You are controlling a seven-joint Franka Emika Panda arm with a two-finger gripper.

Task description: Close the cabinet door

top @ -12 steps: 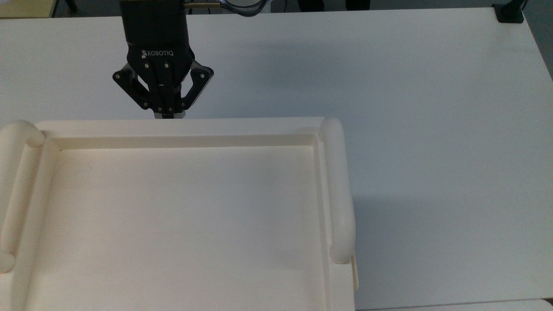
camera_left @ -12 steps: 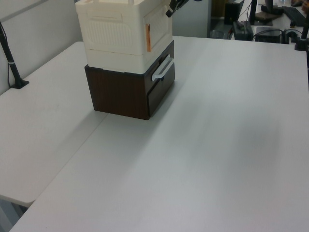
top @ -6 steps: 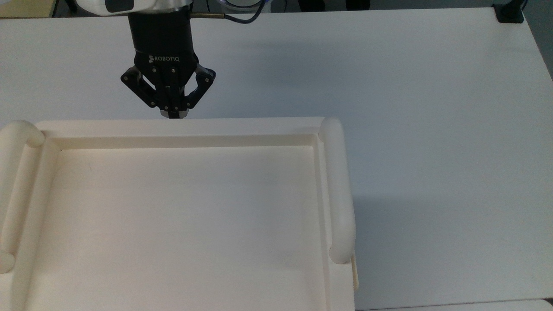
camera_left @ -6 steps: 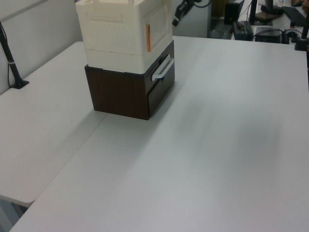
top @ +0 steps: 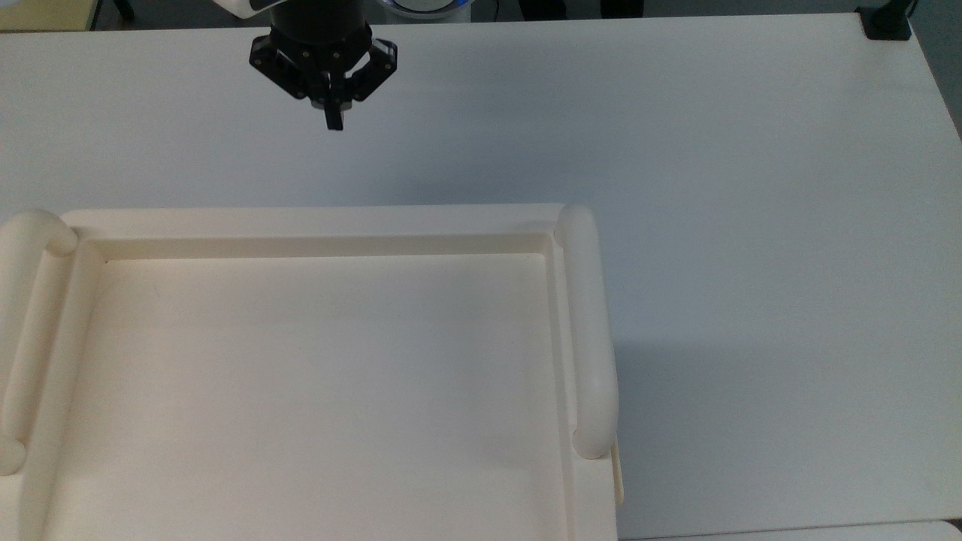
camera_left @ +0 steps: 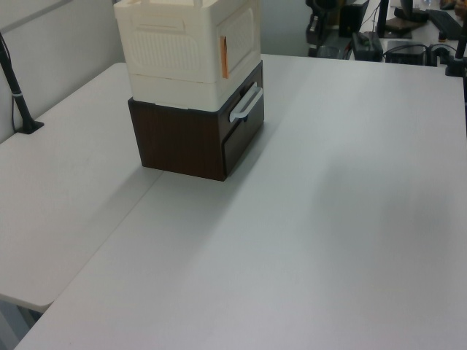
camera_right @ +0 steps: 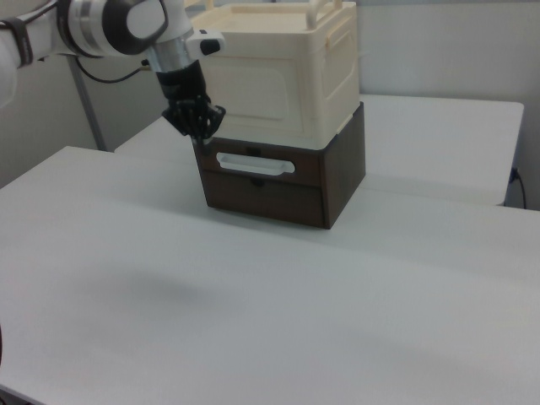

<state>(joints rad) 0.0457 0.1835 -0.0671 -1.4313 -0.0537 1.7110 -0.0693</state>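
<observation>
The cabinet point(top: 316, 376) is a big cream box. It sits on top of a dark brown drawer box point(camera_right: 278, 181) with a pale handle point(camera_right: 256, 163), and both stand on the white bench point(top: 714, 225). The top of the cabinet is a sunk tray with fat round rails on two sides.

The cabinet door point(camera_right: 253, 97) is on the front of the cabinet, just above the drawer handle. It lies flat against the cabinet (so it is shut).

The tool point(top: 334, 119) hangs over the bench, a little way out from the front of the cabinet and not touching it. Its two fingers are pressed together. It holds nothing. In the right view the tool point(camera_right: 202, 128) is near the front corner of the cabinet.
</observation>
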